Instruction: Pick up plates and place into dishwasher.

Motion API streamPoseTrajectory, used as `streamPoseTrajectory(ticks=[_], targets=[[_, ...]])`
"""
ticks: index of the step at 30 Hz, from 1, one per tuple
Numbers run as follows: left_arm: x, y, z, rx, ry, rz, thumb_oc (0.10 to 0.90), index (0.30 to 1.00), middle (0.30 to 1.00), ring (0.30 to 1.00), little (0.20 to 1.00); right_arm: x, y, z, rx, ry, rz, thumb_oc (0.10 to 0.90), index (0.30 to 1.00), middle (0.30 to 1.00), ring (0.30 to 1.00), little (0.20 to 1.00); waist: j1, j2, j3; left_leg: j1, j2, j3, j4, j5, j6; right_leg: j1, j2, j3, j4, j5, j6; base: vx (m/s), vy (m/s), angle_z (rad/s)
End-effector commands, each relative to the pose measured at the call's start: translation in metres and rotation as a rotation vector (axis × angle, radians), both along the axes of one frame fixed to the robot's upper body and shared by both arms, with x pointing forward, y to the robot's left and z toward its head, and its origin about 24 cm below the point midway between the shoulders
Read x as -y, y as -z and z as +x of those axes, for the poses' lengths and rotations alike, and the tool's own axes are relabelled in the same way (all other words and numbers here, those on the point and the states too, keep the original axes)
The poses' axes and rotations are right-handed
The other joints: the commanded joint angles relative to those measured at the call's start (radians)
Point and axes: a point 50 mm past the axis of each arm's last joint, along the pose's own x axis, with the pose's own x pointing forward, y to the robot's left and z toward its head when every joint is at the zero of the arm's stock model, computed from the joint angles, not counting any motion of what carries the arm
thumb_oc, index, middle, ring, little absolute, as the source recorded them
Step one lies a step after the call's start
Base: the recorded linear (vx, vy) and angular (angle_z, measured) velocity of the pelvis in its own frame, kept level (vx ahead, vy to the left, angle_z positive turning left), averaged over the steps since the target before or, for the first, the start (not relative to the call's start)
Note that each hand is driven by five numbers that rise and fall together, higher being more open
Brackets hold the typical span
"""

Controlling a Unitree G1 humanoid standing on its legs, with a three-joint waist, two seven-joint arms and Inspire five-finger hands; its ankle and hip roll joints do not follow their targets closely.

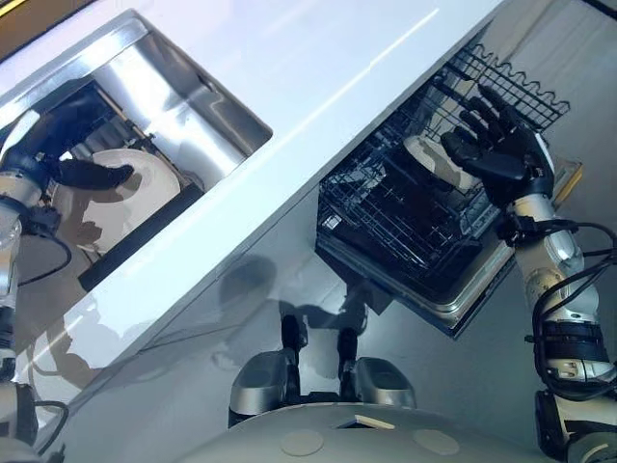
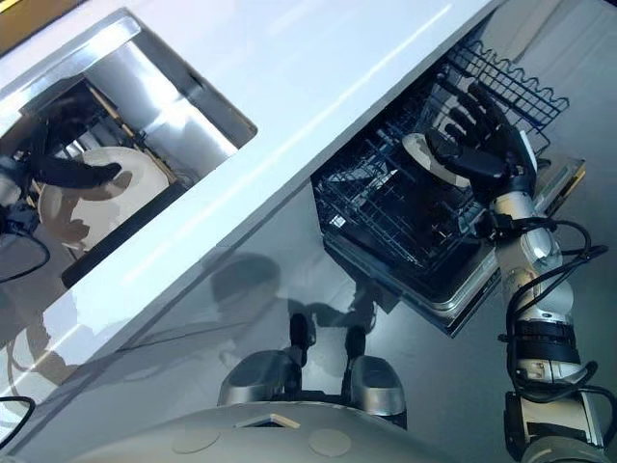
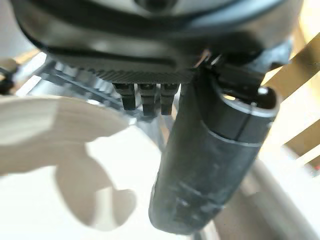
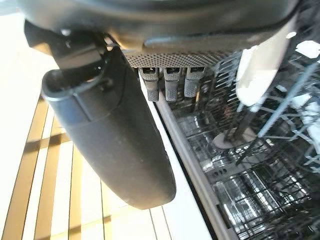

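A white plate (image 1: 135, 188) lies in the steel sink (image 1: 193, 96) at the upper left. My left hand (image 1: 48, 140) reaches into the sink, its thumb (image 3: 200, 165) laid across the plate (image 3: 60, 200) and its fingers straight. At the right, the dishwasher's lower rack (image 1: 405, 222) is pulled out. One white plate (image 1: 429, 159) stands on edge in that rack. My right hand (image 1: 506, 159) hovers open just beside this plate, fingers spread and holding nothing. In the right wrist view the plate (image 4: 257, 70) stands among the wire tines past the fingers.
A long white counter (image 1: 337, 77) runs diagonally between the sink and the dishwasher. The open dishwasher door (image 1: 482, 289) lies under the rack. A second wire rack (image 1: 521, 82) sits above and behind my right hand. Grey floor spreads below the counter.
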Motion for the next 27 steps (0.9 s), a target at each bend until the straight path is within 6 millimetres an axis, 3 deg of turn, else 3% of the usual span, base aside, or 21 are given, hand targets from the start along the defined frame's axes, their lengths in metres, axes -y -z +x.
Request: streamPoseTrajectory(ticks=[1, 8, 16, 17, 18, 19, 21, 22, 27], targets=[[-0.031, -0.021, -0.013, -0.108, -0.096, 0.175, 0.8, 0.9, 0.9, 0.9, 0.9, -0.001, -0.026, -0.009, 0.125, -0.081, -0.071, 0.8, 0.9, 0.9, 0.9, 0.9, -0.022, 0.052, -0.229, 0.024, -0.026, 0.017, 0.034, -0.161, 0.0, -0.063, -0.012, -0.029, 0.11, -0.104, 0.085, 0.0, 0.05, -0.14], [-0.049, -0.017, -0.029, -0.344, -0.141, 0.267, 0.8, 0.9, 0.9, 0.9, 0.9, 0.001, -0.018, -0.016, 0.091, -0.095, -0.072, 0.8, 0.9, 0.9, 0.9, 0.9, -0.033, 0.053, -0.22, 0.023, -0.033, 0.016, 0.03, -0.161, 0.009, -0.07, -0.007, -0.007, 0.103, -0.092, 0.092, 0.0, 0.028, -0.13], [-0.053, -0.021, -0.041, -0.477, -0.106, 0.214, 0.8, 0.9, 0.9, 0.9, 0.9, 0.005, -0.012, -0.018, 0.056, -0.095, -0.074, 0.8, 0.9, 0.9, 0.9, 0.9, -0.021, 0.051, -0.219, 0.023, -0.037, 0.007, 0.025, -0.158, 0.013, -0.068, -0.003, -0.004, 0.094, -0.083, 0.096, -0.01, -0.011, -0.05], [-0.052, -0.021, -0.04, -0.465, -0.089, 0.187, 0.663, 0.782, 0.782, 0.782, 0.763, 0.005, -0.012, -0.018, 0.053, -0.095, -0.069, 0.8, 0.9, 0.9, 0.9, 0.9, -0.018, 0.05, -0.22, 0.023, -0.037, 0.005, 0.025, -0.157, 0.013, -0.067, -0.003, -0.006, 0.093, -0.083, 0.096, -0.02, -0.039, 0.0], [-0.051, -0.022, -0.04, -0.463, -0.085, 0.18, 0.663, 0.782, 0.782, 0.782, 0.763, 0.005, -0.012, -0.018, 0.053, -0.096, -0.067, 0.8, 0.9, 0.9, 0.9, 0.9, -0.017, 0.05, -0.22, 0.023, -0.037, 0.005, 0.025, -0.157, 0.013, -0.067, -0.003, -0.007, 0.093, -0.083, 0.096, -0.02, -0.047, 0.0], [-0.046, -0.022, -0.038, -0.427, -0.052, 0.133, 0.418, 0.573, 0.573, 0.573, 0.518, 0.005, -0.011, -0.018, 0.049, -0.098, -0.057, 0.8, 0.9, 0.9, 0.9, 0.9, -0.013, 0.05, -0.221, 0.023, -0.037, 0.002, 0.024, -0.155, 0.011, -0.065, -0.002, -0.012, 0.092, -0.084, 0.095, -0.02, -0.049, 0.0], [-0.036, -0.022, -0.032, -0.349, 0.026, 0.027, 0.163, 0.354, 0.354, 0.354, 0.263, 0.004, -0.009, -0.018, 0.044, -0.102, -0.054, 0.8, 0.9, 0.9, 0.9, 0.9, -0.008, 0.048, -0.222, 0.022, -0.036, -0.001, 0.025, -0.154, 0.01, -0.063, -0.001, -0.018, 0.093, -0.086, 0.094, -0.02, -0.06, 0.0], [-0.033, -0.021, -0.031, -0.335, 0.046, -0.002, 0.1, 0.3, 0.3, 0.3, 0.2, 0.003, -0.008, -0.018, 0.043, -0.102, -0.05, 0.8, 0.9, 0.9, 0.9, 0.9, -0.007, 0.048, -0.222, 0.022, -0.036, -0.003, 0.024, -0.153, 0.009, -0.062, -0.001, -0.019, 0.093, -0.087, 0.093, -0.02, -0.05, 0.0], [0.008, -0.015, -0.013, -0.176, 0.269, -0.238, 0.1, 0.3, 0.3, 0.3, 0.2, -0.004, -0.007, -0.016, 0.054, -0.11, -0.043, 0.8, 0.9, 0.9, 0.9, 0.9, 0.005, 0.044, -0.225, 0.021, -0.032, -0.013, 0.025, -0.151, 0.006, -0.059, 0.001, -0.033, 0.098, -0.097, 0.088, -0.02, -0.059, 0.02]])
